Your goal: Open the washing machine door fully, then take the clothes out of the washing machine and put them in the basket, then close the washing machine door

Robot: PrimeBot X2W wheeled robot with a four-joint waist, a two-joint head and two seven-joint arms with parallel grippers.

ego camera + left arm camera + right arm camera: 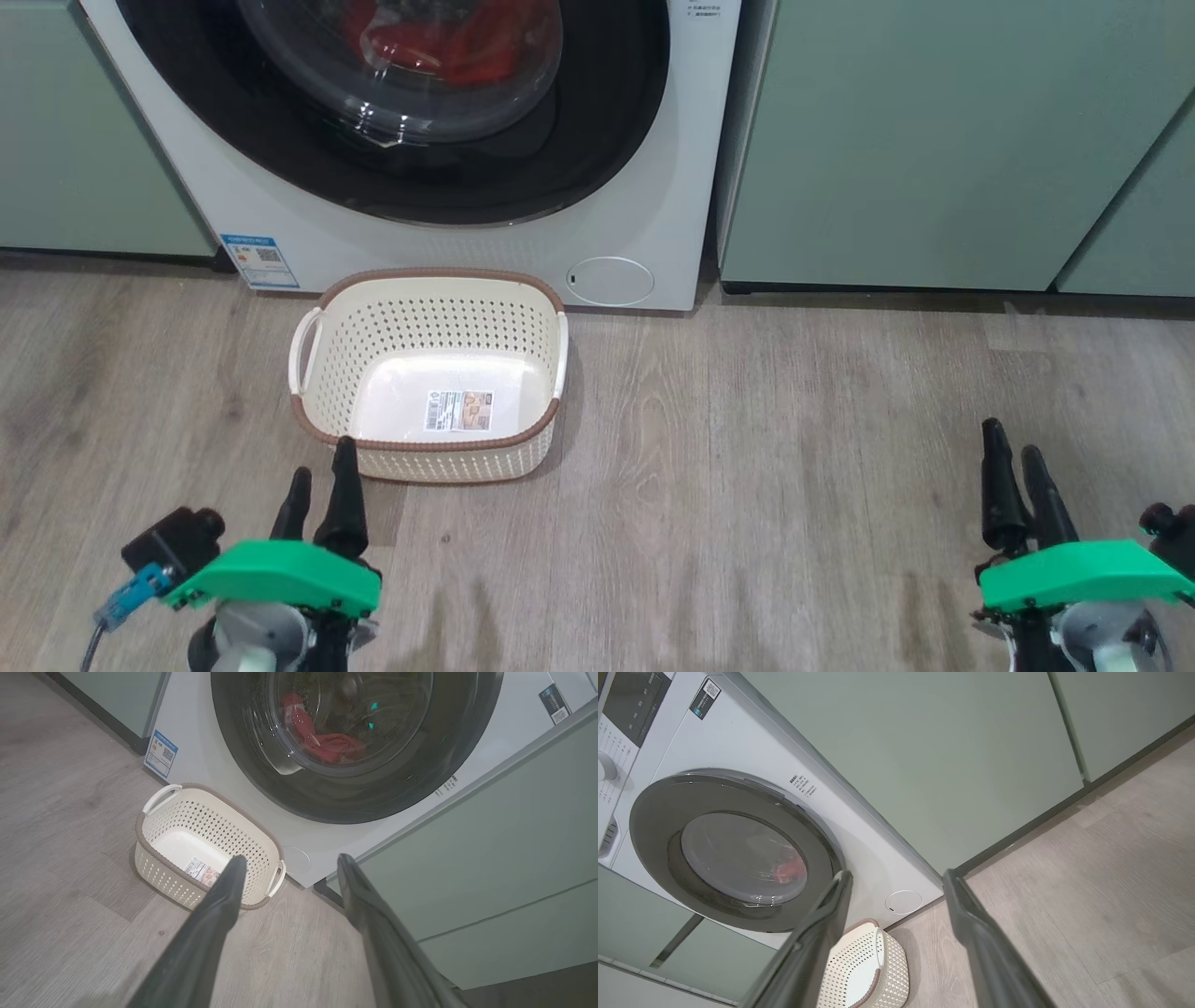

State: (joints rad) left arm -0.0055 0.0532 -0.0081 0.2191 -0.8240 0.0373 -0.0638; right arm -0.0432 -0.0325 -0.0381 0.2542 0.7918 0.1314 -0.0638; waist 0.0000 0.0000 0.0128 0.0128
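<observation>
Wood-look floor (794, 420) all around, green cabinets (934, 140) on both sides of the washer (653, 187). The door (597, 140) looks shut, its black rim sitting flush on the washer's front, and red clothes (448, 42) show through the glass. The basket (439, 280) is empty and sits right against the foot of the washer, just under the door.

Both arms hang back from the washer. The left gripper (323, 459) is near the basket's front edge, fingers spread, holding nothing. The right gripper (1011, 441) is well off to the side, in front of the cabinet right of the washer, also spread and empty.

So it's step one, I'd say: get the door open. My two cents: find the pull spot first. From the right wrist there's a paler strip on the rim's upper part, toward the cabinet side, which might be the handle recess, but I can't tell for sure. Hook a finger behind the rim there rather than pinching the glossy face, which probably slips. Then follow the door's arc all the way round, and watch the basket, since it sits close under the swing.
</observation>
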